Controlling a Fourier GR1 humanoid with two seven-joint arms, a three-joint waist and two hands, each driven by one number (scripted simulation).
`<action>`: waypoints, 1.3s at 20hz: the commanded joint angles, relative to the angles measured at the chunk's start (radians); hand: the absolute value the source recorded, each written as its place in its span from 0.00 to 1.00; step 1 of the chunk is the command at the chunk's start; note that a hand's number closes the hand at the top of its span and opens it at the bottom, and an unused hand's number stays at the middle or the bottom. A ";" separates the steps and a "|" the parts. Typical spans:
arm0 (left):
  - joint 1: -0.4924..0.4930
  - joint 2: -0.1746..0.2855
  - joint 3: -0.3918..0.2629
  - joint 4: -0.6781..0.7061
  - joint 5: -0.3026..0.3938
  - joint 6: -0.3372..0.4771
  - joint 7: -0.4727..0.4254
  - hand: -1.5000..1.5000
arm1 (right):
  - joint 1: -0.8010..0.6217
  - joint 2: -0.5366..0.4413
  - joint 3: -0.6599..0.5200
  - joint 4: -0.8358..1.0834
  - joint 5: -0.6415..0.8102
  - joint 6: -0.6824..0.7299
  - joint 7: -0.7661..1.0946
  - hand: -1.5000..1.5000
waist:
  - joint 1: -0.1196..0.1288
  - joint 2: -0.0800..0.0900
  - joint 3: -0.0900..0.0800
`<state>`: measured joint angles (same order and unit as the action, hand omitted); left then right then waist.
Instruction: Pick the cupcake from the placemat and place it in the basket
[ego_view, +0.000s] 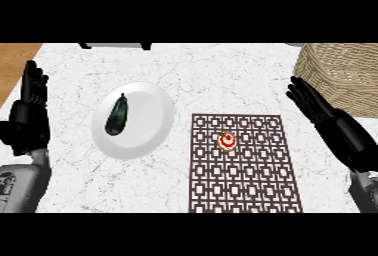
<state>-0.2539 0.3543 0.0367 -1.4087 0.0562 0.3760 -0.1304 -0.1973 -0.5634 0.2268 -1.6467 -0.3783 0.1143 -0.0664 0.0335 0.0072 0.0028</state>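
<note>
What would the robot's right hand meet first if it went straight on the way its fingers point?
Probably nothing: the right hand points up-left over the marble counter, passing left of the wicker basket. Its height is unclear.

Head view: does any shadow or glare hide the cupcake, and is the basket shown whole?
In the head view the cupcake lies evenly lit on the placemat, no shadow or glare over it; the basket is cut by the picture's right edge; the round plate looks taller than wide.
</note>
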 joint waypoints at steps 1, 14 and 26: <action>0.094 -0.012 -0.018 -0.019 0.014 -0.038 0.058 0.50 | -0.105 0.078 -0.010 0.061 -0.004 -0.020 0.045 1.00 | -0.016 -0.007 -0.003; 0.263 -0.065 -0.193 0.136 0.117 -0.282 0.335 0.50 | -0.360 0.546 0.295 0.320 0.484 -0.605 0.066 0.00 | 0.024 -0.007 -0.006; 0.357 -0.032 -0.140 0.123 0.145 -0.285 0.329 0.50 | -0.737 0.187 0.361 0.364 0.823 -0.289 0.801 0.00 | -0.051 -0.040 -0.010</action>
<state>0.0271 0.3167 -0.1050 -1.3147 0.1791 0.1133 0.1715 -0.8154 -0.2867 0.5771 -1.2510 0.3974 -0.3300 0.5431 -0.0068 -0.0318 0.0000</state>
